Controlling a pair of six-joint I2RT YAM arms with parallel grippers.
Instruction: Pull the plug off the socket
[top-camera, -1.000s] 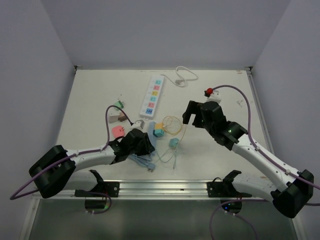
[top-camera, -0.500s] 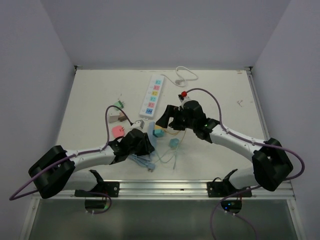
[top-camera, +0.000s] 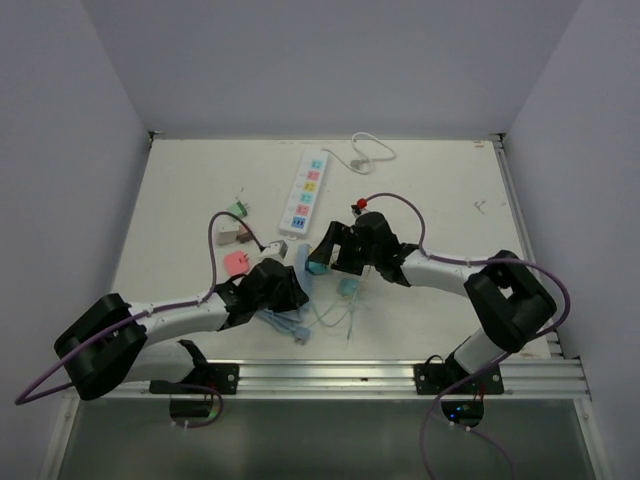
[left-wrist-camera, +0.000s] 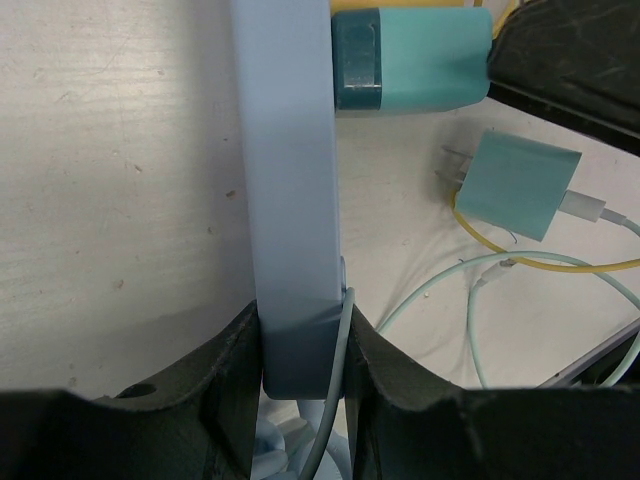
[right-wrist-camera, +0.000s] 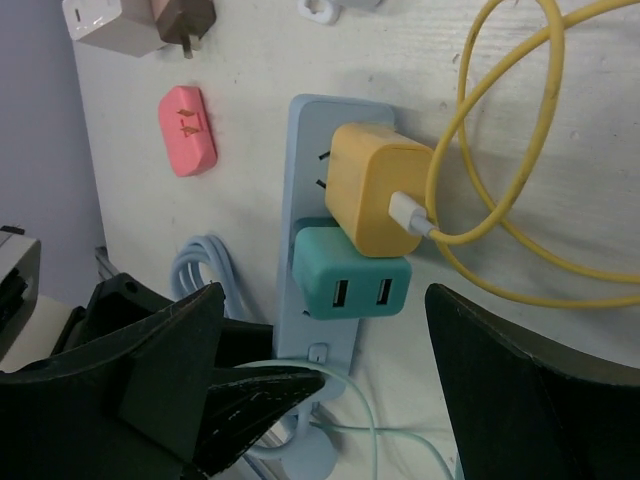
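A light blue socket strip (left-wrist-camera: 285, 180) lies on the table, with a teal plug (left-wrist-camera: 410, 60) seated in it. My left gripper (left-wrist-camera: 300, 350) is shut on the strip's near end, and a mint cable is pinched beside it. In the right wrist view the teal plug (right-wrist-camera: 350, 285) sits in the strip (right-wrist-camera: 305, 150) just below a yellow charger (right-wrist-camera: 375, 200). My right gripper (right-wrist-camera: 350, 390) is open and hovers over the teal plug, one finger on each side and not touching it. From above, the right gripper (top-camera: 322, 250) is over the strip (top-camera: 303, 262), near the left gripper (top-camera: 290, 285).
A loose teal charger (left-wrist-camera: 520, 185) with mint cable lies right of the strip. A yellow cable loop (right-wrist-camera: 520, 150) runs from the yellow charger. A pink plug (top-camera: 236, 263), white and brown adapters (top-camera: 235, 233), a green adapter (top-camera: 237, 209) and a white power strip (top-camera: 306, 190) lie further back.
My right arm has swung left from the right side of the table to over the plugs on the blue strip. My left gripper has held still on the strip.
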